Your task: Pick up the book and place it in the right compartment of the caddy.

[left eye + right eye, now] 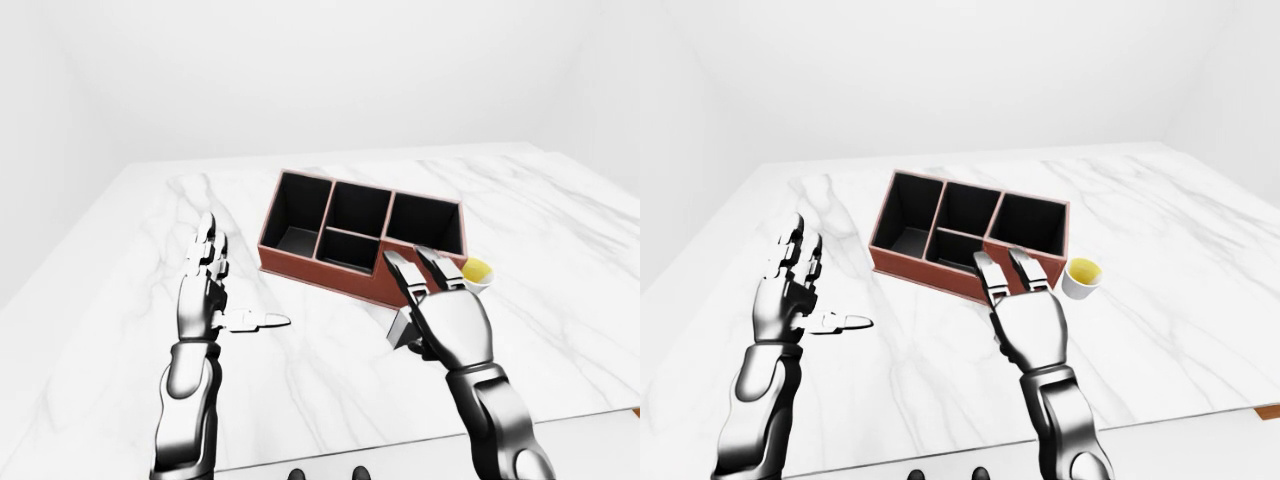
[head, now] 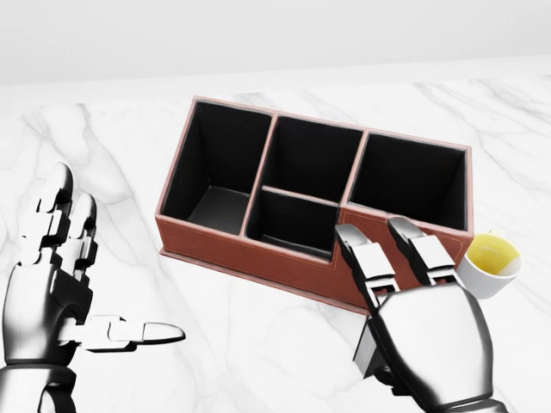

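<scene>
your right hand point(image 2: 422, 331) hangs palm-down at five o'clock in the head view, two fingers stretched flat toward the caddy point(image 2: 258, 245). a small grey block, probably the book point(image 1: 402, 327), peeks from under the palm at its left edge in the left-eye view, lying on the marble table point(image 2: 258, 344). whether your thumb has closed on it you cannot tell from here. your left hand point(image 2: 52, 292) at eight o'clock is spread wide and holds nothing. judged from this, nothing is delivered yet: all four compartments look empty, the right one point(image 2: 409, 181) included, so grasp, lift and drop remain. count: one caddy, one book, one cup point(image 2: 491, 262) at three o'clock, two hands.
</scene>
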Robot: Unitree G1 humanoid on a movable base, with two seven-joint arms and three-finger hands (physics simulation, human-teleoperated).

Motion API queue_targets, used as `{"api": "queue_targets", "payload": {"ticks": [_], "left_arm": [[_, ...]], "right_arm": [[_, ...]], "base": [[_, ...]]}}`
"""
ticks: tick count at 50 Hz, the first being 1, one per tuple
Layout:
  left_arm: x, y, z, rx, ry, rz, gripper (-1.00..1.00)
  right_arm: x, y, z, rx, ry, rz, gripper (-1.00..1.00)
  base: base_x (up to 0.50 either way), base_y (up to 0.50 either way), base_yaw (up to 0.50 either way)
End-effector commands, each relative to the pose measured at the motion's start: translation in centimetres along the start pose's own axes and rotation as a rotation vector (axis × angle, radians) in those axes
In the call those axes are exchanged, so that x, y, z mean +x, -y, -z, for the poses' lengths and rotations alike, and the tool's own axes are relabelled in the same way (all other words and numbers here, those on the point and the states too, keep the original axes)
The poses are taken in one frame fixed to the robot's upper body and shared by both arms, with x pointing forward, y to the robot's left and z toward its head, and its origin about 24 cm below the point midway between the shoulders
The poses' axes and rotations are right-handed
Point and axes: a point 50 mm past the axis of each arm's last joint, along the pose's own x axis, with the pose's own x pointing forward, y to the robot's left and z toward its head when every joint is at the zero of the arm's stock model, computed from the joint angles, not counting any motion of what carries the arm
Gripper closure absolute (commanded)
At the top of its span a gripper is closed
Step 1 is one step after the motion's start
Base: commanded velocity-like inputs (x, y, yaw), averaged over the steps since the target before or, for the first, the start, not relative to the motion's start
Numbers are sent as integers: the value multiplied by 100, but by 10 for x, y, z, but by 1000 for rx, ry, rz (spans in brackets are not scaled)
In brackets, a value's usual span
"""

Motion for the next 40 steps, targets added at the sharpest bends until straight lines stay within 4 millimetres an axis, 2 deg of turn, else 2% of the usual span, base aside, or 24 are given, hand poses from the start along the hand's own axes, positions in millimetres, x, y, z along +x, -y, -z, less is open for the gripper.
{"api": "queue_targets", "payload": {"ticks": [1, 3, 11, 20, 26, 27, 28, 34, 40], "left_arm": [[-1, 1, -1, -13, -4, 5, -100], [-1, 1, -1, -14, -6, 5, -100], [0, 0, -1, -14, -9, 1, -100], [-1, 1, -1, -19, -12, 4, -100], [0, 0, 0, -20, -19, 0, -100], [-1, 2, 14, -23, -17, -1, -100], [-1, 2, 21, -25, -39, -3, -100], [-2, 2, 23, -26, -50, -10, -100], [-1, 0, 23, -22, -49, -19, -100]], "right_arm": [[-9, -6, -2, -205, -2, -52, -59], [-8, -6, -2, -226, 3, -47, -48], [-1, -6, 6, -278, -4, -54, -35], [15, -14, 19, -276, -26, -106, -33], [32, -32, 25, -265, -23, -179, -33], [33, -35, 26, -268, -23, -191, -33], [36, -40, 26, -271, -16, -204, -33], [43, -60, 27, -290, 3, -255, -34], [42, -76, 29, -294, 14, -302, -27]], "base": [[0, 0, 0], [0, 0, 0], [0, 0, 0], [0, 0, 0], [0, 0, 0], [0, 0, 0], [0, 0, 0], [0, 0, 0], [0, 0, 0]]}}
